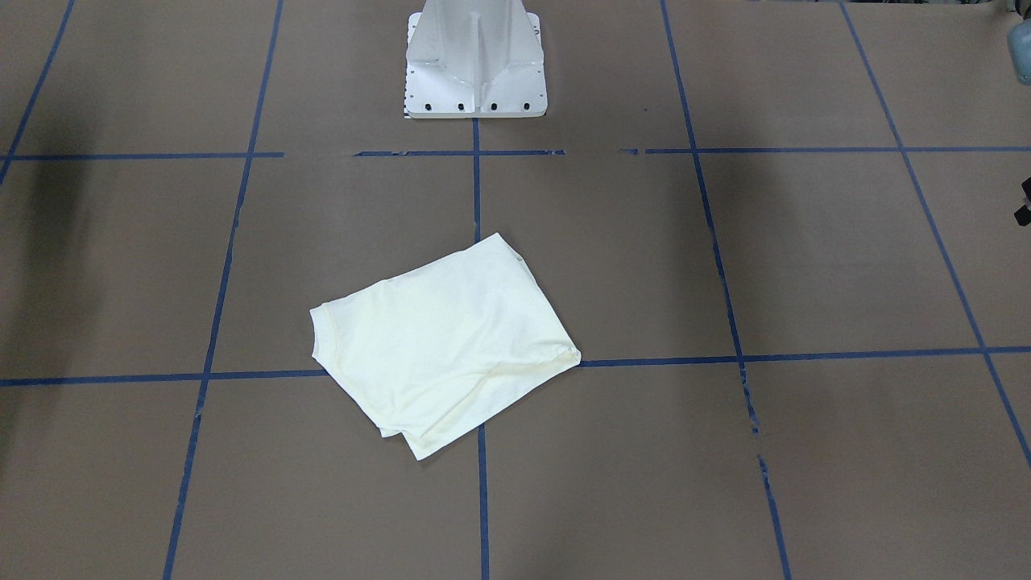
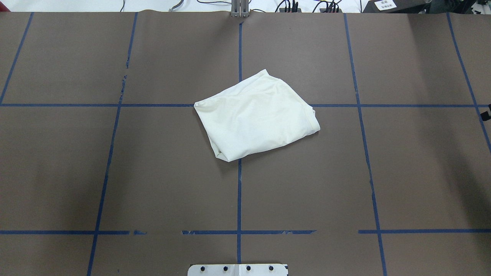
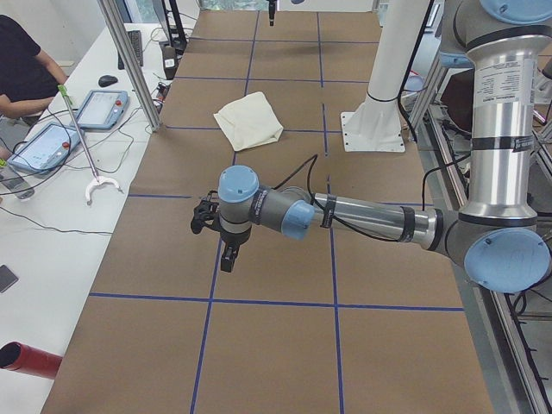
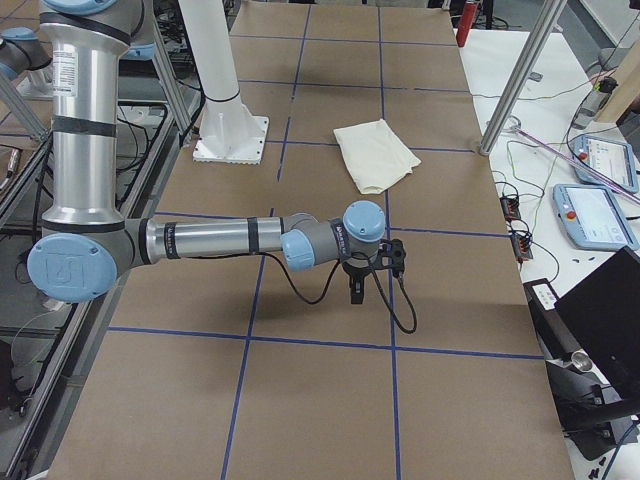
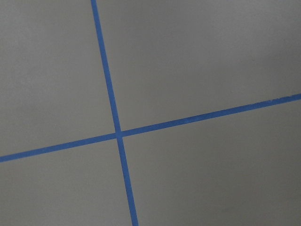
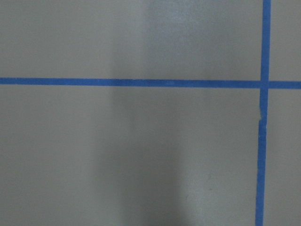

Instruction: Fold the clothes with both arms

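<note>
The cream shirt point(image 1: 443, 346) lies folded into a compact rectangle at the middle of the brown table, plain side up; its print is hidden. It also shows in the overhead view point(image 2: 257, 119) and both side views point(image 3: 248, 121) point(image 4: 375, 152). The left gripper point(image 3: 228, 259) hangs over bare table, far from the shirt, toward the table's left end. The right gripper point(image 4: 357, 290) hangs likewise toward the right end. I cannot tell whether either is open or shut. Both wrist views show only table and blue tape.
The white pedestal base point(image 1: 475, 64) stands at the robot's side of the table, behind the shirt. Blue tape lines point(image 2: 239, 191) grid the table. A side bench holds tablets point(image 3: 52, 142) and cables, with a person point(image 3: 21, 69) beside it.
</note>
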Robot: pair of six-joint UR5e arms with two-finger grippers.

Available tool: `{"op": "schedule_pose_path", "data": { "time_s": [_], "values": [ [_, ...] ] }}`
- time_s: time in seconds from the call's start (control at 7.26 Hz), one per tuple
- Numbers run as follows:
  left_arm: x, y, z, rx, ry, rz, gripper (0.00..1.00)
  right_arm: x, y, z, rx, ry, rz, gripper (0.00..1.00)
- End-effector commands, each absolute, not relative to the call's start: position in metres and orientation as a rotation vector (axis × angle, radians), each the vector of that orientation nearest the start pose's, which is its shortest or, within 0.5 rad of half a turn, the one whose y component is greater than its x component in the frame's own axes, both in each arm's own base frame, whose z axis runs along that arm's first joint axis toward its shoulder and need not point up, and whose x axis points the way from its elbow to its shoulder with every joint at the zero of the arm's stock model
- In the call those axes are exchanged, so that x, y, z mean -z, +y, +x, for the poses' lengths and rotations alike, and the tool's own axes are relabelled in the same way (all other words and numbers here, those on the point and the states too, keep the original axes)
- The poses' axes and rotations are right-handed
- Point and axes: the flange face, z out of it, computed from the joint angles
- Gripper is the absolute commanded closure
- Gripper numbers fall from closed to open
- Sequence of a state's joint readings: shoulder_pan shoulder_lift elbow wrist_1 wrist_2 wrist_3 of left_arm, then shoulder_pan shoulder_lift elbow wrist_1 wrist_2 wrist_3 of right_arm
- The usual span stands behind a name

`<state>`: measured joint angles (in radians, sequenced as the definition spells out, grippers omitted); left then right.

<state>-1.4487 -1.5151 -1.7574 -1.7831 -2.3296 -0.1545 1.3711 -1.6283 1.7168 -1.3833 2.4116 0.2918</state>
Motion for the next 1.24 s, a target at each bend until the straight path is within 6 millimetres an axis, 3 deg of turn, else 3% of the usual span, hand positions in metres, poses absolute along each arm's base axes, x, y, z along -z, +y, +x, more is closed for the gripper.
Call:
{"op": "schedule_pose_path", "data": {
  "time_s": [0.0,0.14,0.28,0.41,0.69,1.1],
  "values": [
    [-0.561,-0.484,-0.003,-0.095,0.845,0.221,0.00,-0.557,-0.507,-0.009,0.070,-0.838,0.068,0.00],
    [-0.554,-0.488,-0.003,-0.103,0.848,0.254,0.00,-0.551,-0.511,-0.012,0.089,-0.812,0.062,0.00],
    [-0.552,-0.496,-0.001,-0.098,0.849,0.253,0.00,-0.556,-0.510,-0.011,0.087,-0.773,0.065,0.00],
    [-0.566,-0.506,-0.008,-0.082,0.841,0.231,0.00,-0.559,-0.510,-0.010,0.083,-0.769,0.064,0.00],
    [-0.577,-0.504,-0.017,-0.060,0.835,0.223,0.00,-0.573,-0.509,-0.010,0.075,-0.765,0.040,0.00],
    [-0.573,-0.503,-0.021,-0.041,0.835,0.221,0.00,-0.582,-0.507,-0.010,0.052,-0.758,0.017,0.00]
  ]
}}
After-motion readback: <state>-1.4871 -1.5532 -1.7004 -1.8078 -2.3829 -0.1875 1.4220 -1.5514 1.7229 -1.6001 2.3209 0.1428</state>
